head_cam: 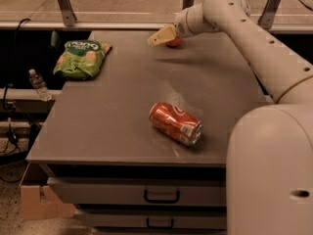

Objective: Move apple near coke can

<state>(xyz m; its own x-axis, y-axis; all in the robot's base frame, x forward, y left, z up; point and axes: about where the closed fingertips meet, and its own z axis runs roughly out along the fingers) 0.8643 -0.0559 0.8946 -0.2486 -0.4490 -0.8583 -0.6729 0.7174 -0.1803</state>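
Note:
The coke can [175, 123] is red with white script and lies on its side on the grey table [112, 111], near the front, its silver end pointing front right. The apple [174, 42] is small and red-orange and is at the table's far edge; only part of it shows behind the gripper. My gripper [162, 35] is at the far edge, right over the apple and touching or nearly touching it. The white arm [244, 28] reaches in from the right. The apple is far from the can, about half the table's depth behind it.
A green snack bag [80, 58] lies at the table's far left corner. A small plastic bottle [38, 84] stands on a ledge left of the table. Drawers [161, 196] are below the table front. The robot's white body [271, 170] fills the lower right.

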